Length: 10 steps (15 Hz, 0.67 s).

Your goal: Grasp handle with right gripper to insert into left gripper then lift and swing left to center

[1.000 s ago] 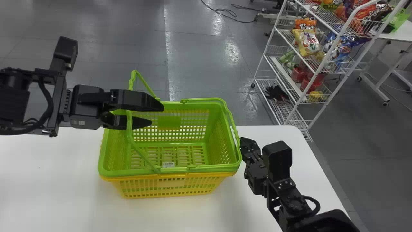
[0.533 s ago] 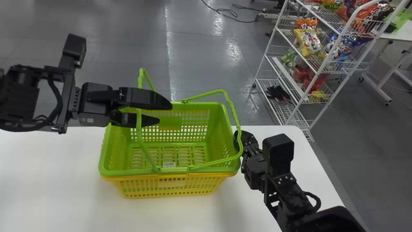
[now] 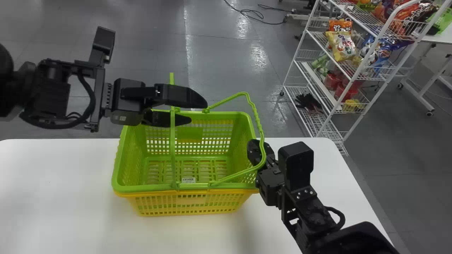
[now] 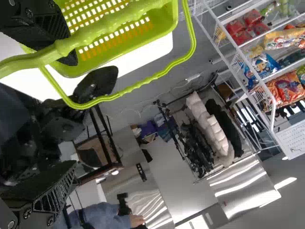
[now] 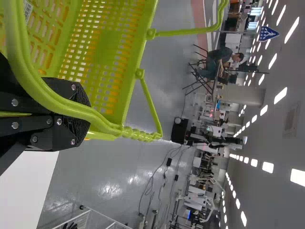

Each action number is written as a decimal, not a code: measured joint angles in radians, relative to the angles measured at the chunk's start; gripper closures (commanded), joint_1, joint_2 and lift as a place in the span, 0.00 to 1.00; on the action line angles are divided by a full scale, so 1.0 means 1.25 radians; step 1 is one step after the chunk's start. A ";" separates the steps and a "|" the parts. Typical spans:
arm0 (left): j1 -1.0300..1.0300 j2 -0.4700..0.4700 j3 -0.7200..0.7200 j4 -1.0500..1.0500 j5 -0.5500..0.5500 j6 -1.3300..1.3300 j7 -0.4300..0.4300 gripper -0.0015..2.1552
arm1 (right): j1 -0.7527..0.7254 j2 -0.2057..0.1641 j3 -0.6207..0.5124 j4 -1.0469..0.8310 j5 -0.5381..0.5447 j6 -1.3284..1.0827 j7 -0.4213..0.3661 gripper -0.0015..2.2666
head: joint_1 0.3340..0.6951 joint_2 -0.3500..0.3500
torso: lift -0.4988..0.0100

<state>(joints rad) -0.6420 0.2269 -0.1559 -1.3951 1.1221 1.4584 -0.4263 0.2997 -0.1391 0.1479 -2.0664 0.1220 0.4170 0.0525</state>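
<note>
The left arm (image 3: 53,91) and right arm (image 3: 314,213) are matte black, built of blocky housings and brackets, each with a thick black cable looping off it. A small pale label (image 3: 122,118) marks the left one, and silvery screws (image 3: 305,192) dot the right. The flat black fingers (image 4: 58,188) taper, with ribbing along them.

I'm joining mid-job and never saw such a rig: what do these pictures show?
This is a robot with two black arms, each ending in a gripper. The head view looks forward and down; the wrist views come from cameras on the arms and appear turned, the right one sideways and the left one nearly upside down. A green basket sits inside a yellow basket on a white table. The left gripper is open around the raised left handle. The right handle is held up by the closed right gripper. So only the right handle is held.
</note>
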 measured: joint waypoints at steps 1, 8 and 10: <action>-0.004 -0.006 -0.005 0.010 -0.007 -0.011 -0.003 0.03 | -0.002 0.001 0.008 -0.001 0.003 0.002 -0.001 0.95 | 1.00 0.22 | 0.80; -0.029 -0.016 -0.025 0.043 -0.020 -0.058 -0.010 0.03 | -0.031 0.013 0.066 -0.002 0.030 0.031 -0.014 0.95 | 1.00 0.27 | 0.80; -0.030 -0.019 -0.028 0.052 -0.023 -0.060 -0.011 0.03 | -0.041 0.017 0.086 -0.002 0.041 0.039 -0.018 0.95 | 1.00 0.29 | 0.80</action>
<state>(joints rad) -0.6795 0.2026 -0.1911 -1.3305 1.0936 1.3832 -0.4404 0.2482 -0.1174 0.2556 -2.0691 0.1731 0.4651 0.0295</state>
